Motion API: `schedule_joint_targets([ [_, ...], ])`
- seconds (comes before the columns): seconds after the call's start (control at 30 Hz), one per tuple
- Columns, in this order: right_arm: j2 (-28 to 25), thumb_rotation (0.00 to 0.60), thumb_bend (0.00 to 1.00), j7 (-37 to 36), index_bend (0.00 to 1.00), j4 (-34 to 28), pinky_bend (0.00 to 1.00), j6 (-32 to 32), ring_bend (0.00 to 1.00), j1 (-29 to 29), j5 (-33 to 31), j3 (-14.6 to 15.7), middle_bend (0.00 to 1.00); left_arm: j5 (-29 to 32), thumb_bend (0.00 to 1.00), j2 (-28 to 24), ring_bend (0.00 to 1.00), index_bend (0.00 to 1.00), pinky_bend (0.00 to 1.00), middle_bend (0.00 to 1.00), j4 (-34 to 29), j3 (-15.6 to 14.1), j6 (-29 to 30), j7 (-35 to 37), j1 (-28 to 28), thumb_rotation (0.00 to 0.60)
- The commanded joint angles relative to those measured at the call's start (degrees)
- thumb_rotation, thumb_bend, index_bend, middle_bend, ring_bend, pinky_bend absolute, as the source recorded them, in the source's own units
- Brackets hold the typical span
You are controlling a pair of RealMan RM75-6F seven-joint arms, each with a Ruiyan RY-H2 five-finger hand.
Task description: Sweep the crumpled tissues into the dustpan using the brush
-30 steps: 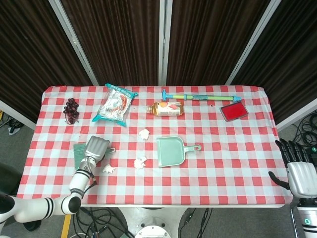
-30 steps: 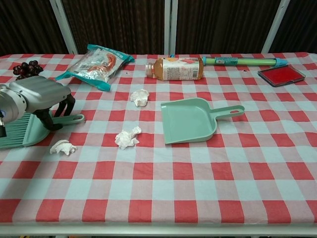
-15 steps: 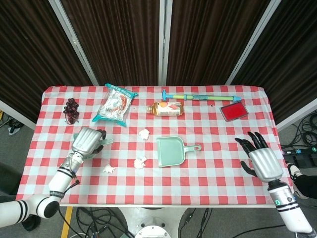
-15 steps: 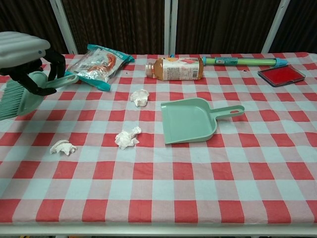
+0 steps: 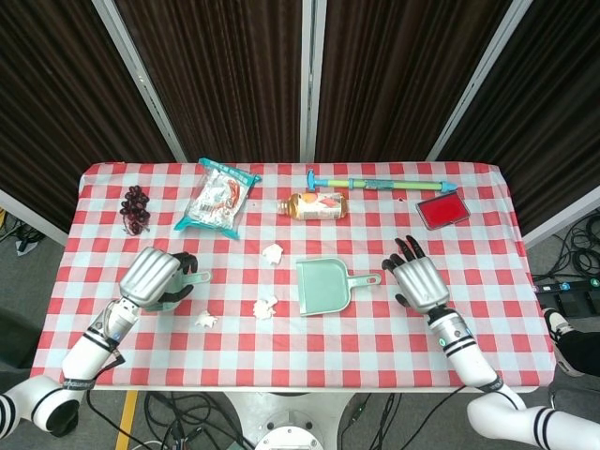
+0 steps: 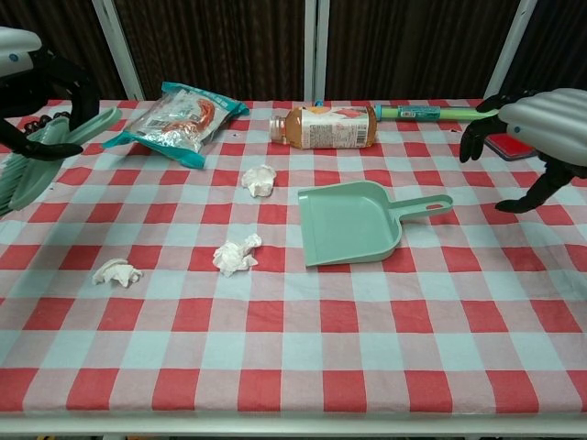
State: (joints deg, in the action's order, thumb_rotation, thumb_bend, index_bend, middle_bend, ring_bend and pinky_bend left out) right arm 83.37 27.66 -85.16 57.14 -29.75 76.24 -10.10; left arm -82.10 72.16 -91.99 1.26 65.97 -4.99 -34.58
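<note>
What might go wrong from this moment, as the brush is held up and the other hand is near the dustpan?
1. The right hand is open beside the dustpan handle; a careless reach may push the pan away.
2. Three tissues lie apart; the far-left tissue may be missed.
3. The brush in the left hand may scatter the light tissues.

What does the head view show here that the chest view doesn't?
Only the head view shows the grapes whole, both forearms, and the floor cables around the table. Only the chest view shows the brush bristles lifted off the table in the left hand. Both share the dustpan, three tissues, the bottle, the snack bag, the red box and the open right hand near the dustpan handle.
</note>
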Motion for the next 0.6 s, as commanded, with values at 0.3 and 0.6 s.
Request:
schedule_joint_targets([
  [0.3, 9.32, 0.6, 0.12, 1.71, 0.42, 8.51, 0.02, -2.71, 0.12, -4.85, -5.33, -0.69, 0.38, -0.79, 0.45, 0.4, 0.85, 0.53, 0.97, 0.58, 0.7, 0.23, -0.86, 0.68, 0.62, 0.6],
  [0.6, 12.5, 0.6, 0.17, 3.54, 0.42, 11.48, 0.03, -3.87, 0.14, -7.25, -7.08, -0.14, 0.41, -1.31, 0.45, 0.3, 0.84, 0.53, 0.97, 0.58, 0.76, 0.49, -1.26, 0.69, 1.05, 0.6],
])
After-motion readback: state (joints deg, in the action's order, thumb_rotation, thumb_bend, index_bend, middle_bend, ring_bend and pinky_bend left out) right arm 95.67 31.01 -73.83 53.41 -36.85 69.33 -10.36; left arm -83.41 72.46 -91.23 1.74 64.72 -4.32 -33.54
